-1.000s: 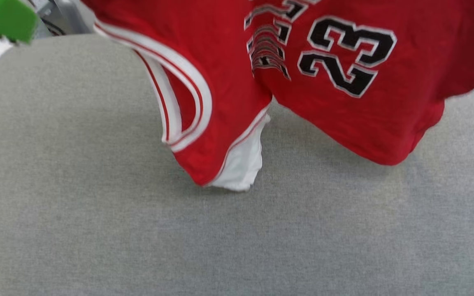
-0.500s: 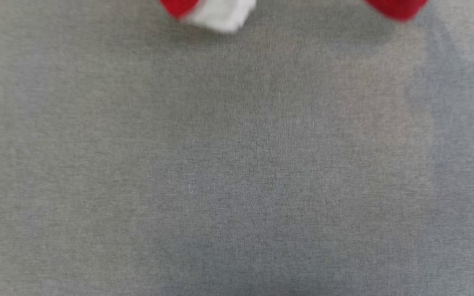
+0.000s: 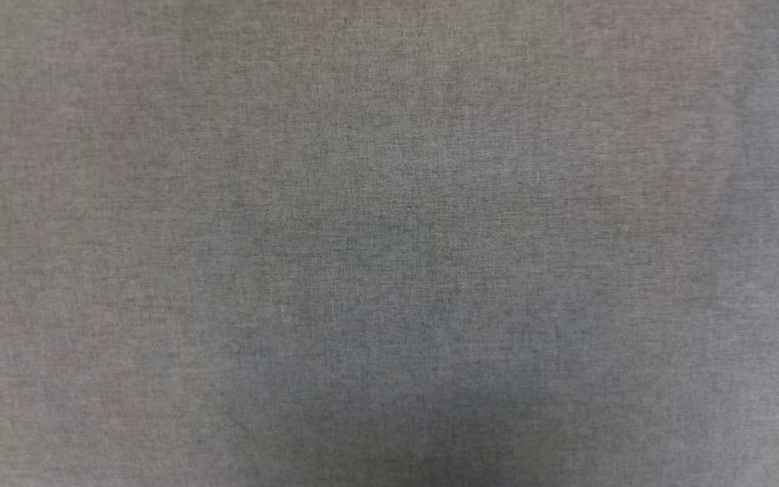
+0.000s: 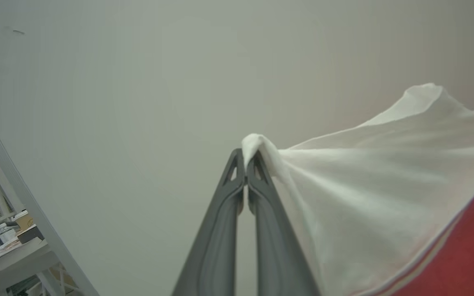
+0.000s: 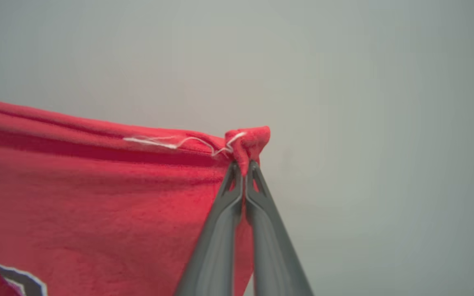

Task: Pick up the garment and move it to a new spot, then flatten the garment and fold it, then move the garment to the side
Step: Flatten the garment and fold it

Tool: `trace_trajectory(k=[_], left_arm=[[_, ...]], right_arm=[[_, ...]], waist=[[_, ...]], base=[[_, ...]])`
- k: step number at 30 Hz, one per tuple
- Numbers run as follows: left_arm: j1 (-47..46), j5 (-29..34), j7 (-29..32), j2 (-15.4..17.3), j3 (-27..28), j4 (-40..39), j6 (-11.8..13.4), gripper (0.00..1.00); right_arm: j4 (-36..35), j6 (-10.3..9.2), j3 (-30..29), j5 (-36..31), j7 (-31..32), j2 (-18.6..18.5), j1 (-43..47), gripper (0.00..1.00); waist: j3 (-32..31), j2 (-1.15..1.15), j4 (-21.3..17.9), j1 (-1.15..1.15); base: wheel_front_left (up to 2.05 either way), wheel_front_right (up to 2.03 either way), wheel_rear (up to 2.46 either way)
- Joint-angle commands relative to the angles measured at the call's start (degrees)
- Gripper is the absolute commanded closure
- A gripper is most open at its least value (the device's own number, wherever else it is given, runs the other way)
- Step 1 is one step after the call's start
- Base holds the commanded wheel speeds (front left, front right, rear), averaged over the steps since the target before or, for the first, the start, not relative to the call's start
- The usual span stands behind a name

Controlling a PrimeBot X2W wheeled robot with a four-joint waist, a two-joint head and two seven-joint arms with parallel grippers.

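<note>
Garment (image 5: 97,197): red jersey knit, white sleeve (image 4: 364,185), striped trim. Held aloft before pale background.
Left gripper (image 4: 245,155): jaws clamped on sleeve tip.
Right gripper (image 5: 243,165): jaws clamped on red corner by loose white thread (image 5: 167,142).
Lettering (image 5: 10,275) cut off at frame edge.
Most of garment out of frame.

surface: bench (image 3: 389,203) | cover: grey, cloth-like, fine woven grain | tone: warmer grey-brown at left and upper right, cooler blue-grey along right edge | shadow: soft dark patch at lower middle
</note>
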Motion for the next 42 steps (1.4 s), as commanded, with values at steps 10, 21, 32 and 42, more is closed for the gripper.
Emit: trace_trajectory(k=[10, 21, 32, 42], left_arm=[[19.75, -5.18, -8.70, -6.22, -1.66, 5.55, -0.60, 1.00], [49.49, -8.96, -9.37, -11.31, -0.28, -1.12, 1.32, 1.00], [74.42, -10.70, -9.38, -9.86, -0.37, -3.28, 1.65, 1.00], [87.71, -12.01, -8.40, -4.99, -1.50, -7.48, 1.33, 1.00]], right_arm=[[5.11, -0.11, 8.04, 5.19, -7.33, 1.95, 11.73, 1.00], [6.32, -0.11, 16.87, 13.81, -10.73, 1.41, 32.03, 1.00], [4.69, -0.11, 23.22, 24.60, -7.02, -3.32, 53.16, 1.00], [2.51, -0.11, 23.55, 32.13, -4.10, -6.12, 65.34, 1.00]], waist=[[-2.11, 0.00, 2.78, -0.02], [-13.19, 0.00, 4.20, -0.02], [-25.01, 0.00, 5.18, -0.02], [-32.11, 0.00, 5.60, -0.02]], base=[[0.00, 0.00, 0.00], [0.00, 0.00, 0.00], [0.00, 0.00, 0.00], [0.00, 0.00, 0.00]])
